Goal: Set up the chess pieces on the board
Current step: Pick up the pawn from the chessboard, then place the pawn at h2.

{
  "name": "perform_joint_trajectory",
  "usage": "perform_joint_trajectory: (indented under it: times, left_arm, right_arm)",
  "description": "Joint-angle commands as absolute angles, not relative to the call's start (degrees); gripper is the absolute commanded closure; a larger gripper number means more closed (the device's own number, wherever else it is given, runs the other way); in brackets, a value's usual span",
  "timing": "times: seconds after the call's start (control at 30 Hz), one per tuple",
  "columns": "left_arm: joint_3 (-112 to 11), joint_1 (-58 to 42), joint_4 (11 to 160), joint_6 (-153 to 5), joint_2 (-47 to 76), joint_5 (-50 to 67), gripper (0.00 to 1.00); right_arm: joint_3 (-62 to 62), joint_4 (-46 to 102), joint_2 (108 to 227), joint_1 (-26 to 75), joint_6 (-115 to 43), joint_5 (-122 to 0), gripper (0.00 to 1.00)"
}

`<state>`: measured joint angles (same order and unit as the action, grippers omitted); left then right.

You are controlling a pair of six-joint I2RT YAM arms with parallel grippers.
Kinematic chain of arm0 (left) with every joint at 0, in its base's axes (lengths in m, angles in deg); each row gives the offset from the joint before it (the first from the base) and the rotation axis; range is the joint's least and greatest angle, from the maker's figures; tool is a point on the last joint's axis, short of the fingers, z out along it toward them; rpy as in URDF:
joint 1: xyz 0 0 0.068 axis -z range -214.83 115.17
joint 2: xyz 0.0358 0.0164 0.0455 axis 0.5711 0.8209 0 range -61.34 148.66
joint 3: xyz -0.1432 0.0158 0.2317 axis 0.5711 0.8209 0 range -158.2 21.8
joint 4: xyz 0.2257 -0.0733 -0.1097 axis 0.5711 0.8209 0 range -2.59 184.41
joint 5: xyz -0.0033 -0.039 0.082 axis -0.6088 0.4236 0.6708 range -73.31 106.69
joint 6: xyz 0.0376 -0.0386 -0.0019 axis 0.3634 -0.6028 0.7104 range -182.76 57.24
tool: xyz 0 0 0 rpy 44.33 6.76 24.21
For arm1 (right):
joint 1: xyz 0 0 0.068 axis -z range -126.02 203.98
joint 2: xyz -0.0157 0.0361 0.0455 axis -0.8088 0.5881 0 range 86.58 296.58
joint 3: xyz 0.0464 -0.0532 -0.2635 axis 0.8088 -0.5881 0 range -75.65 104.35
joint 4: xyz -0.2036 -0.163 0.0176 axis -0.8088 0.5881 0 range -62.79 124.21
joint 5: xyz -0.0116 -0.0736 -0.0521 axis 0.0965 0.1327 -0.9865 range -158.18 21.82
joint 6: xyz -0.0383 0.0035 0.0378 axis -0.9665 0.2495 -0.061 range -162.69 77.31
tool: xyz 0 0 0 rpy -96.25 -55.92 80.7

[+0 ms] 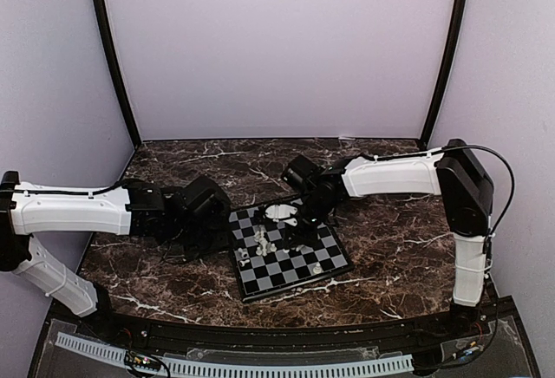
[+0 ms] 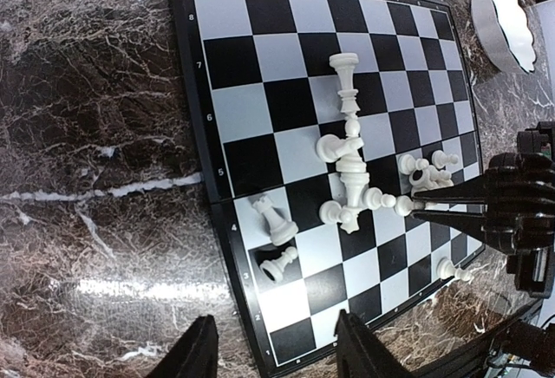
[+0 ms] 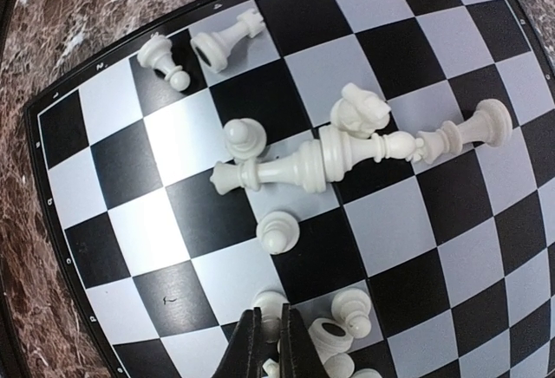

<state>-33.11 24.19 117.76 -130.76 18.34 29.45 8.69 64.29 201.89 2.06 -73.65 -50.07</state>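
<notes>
The board [image 1: 299, 265] lies between the arms, black and silver-grey checks in a thin black rim. Several cream-white chess pieces [image 3: 347, 157] lie tipped in a heap near its middle, with a few standing apart. My right gripper [image 3: 276, 330] reaches down over the board, shut on a small pawn [image 3: 270, 296] beside a cluster of other pieces [image 3: 347, 313]. In the left wrist view the same gripper [image 2: 418, 205] pinches that pawn [image 2: 404, 205]. My left gripper [image 2: 276, 335] hangs open over the board's corner, nothing between its fingers [image 2: 201, 348]. A rook [image 2: 276, 220] and a pawn [image 2: 279, 265] lie close ahead of it.
A white scalloped bowl [image 2: 510, 9] stands on the dark marble table [image 1: 173, 283] just past the board's far edge, also seen as the bowl [image 1: 279, 211] from above. Both arms crowd the board. Purple walls enclose the table on three sides.
</notes>
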Motion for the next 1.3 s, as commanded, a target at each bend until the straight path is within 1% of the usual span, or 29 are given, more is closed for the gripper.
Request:
perform_joint_trajectory:
  times: [0.0, 0.17, 0.3, 0.4, 0.6, 0.7, 0.87, 1.27]
  left_arm:
    - [-32.3, 24.1, 116.9, -131.0, 17.6, 29.6, 0.51]
    - [-32.9, 24.1, 116.7, -130.5, 18.3, 29.4, 0.51]
    - [-33.6, 24.1, 116.6, -130.0, 19.0, 29.3, 0.51]
    - [-34.1, 24.1, 116.4, -129.5, 20.1, 28.9, 0.51]
    - [-36.9, 24.0, 116.1, -127.6, 22.9, 28.4, 0.51]
    - [-38.0, 23.9, 116.1, -126.9, 24.3, 28.0, 0.51]
    - [-39.3, 23.8, 115.6, -126.2, 25.7, 27.2, 0.51]
    - [-39.8, 23.6, 115.3, -124.9, 26.0, 27.1, 0.51]
  right_arm:
    - [10.3, 65.3, 201.7, 1.4, -73.7, -49.3, 0.98]
    - [13.3, 68.8, 197.5, 1.4, -72.4, -46.9, 1.0]
    - [11.2, 69.5, 192.0, 1.4, -72.4, -48.0, 1.0]
    - [6.3, 69.0, 187.6, 1.6, -73.5, -50.8, 1.0]
    - [-9.0, 65.3, 177.4, 4.4, -73.9, -54.5, 1.0]
    - [-14.3, 63.4, 174.2, 5.9, -73.9, -56.1, 1.0]
    - [-18.5, 60.9, 173.5, 7.7, -73.2, -57.4, 1.0]
    - [-18.8, 56.5, 177.2, 9.8, -73.1, -58.5, 1.0]
